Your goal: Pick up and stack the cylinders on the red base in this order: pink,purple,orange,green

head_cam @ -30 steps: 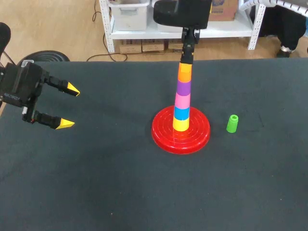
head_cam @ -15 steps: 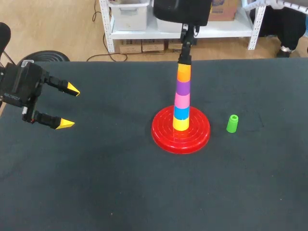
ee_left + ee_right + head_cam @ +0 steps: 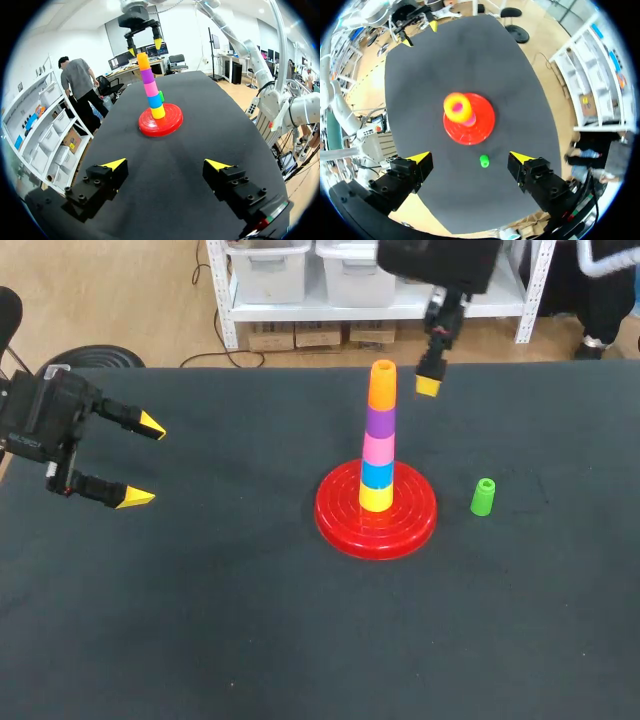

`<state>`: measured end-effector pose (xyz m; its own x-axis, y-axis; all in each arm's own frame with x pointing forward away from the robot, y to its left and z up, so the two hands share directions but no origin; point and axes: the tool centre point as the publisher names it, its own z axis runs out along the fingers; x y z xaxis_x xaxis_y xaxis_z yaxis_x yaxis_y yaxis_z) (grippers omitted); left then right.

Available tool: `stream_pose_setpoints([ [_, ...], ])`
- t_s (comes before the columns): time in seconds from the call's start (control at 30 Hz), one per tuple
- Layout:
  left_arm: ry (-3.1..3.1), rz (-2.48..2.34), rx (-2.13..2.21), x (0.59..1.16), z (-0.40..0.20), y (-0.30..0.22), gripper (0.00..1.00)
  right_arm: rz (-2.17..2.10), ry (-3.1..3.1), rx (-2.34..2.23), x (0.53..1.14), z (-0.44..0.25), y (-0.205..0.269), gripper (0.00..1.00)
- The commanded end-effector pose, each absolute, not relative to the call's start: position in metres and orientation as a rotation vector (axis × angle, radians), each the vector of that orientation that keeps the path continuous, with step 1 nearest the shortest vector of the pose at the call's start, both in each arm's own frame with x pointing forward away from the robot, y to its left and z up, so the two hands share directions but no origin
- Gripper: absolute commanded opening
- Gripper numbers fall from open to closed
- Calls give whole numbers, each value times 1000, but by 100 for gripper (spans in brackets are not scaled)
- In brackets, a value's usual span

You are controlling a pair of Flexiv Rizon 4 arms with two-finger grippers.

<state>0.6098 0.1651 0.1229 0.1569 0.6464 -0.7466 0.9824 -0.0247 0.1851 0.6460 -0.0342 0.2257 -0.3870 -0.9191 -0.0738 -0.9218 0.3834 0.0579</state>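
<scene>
Head view, five stacked cylinders [image 3: 379, 445], one loose green cylinder [image 3: 483, 497]

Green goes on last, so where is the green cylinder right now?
In the head view the green cylinder stands on the table just right of the red base, not touching it.

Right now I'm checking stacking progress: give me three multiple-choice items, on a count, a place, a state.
1. How many cylinders are in the stack? A three; B four; C five.
2. Where is the green cylinder? A on the stack; B on the table beside the red base; C in a pincer.
3. The right pincer is: A open, empty; B shut on the green cylinder; C shut on the stack.
Answers: C, yellow, blue, pink, purple, orange; B, it stands apart from the base; A, its tips are wide apart, nothing between.
</scene>
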Motion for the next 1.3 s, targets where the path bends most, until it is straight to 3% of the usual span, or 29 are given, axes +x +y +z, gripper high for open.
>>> stream_pose_setpoints([
  [0.03,1558,-619,1746,610,122,166,100,131,2544,-1612,630,197,-66,100],
  [0.53,1558,-619,1746,610,122,166,100,165,2722,-1482,624,119,-106,100],
  [1.3,1558,-619,1746,610,122,166,100,41,2856,-1512,629,52,-109,100],
])
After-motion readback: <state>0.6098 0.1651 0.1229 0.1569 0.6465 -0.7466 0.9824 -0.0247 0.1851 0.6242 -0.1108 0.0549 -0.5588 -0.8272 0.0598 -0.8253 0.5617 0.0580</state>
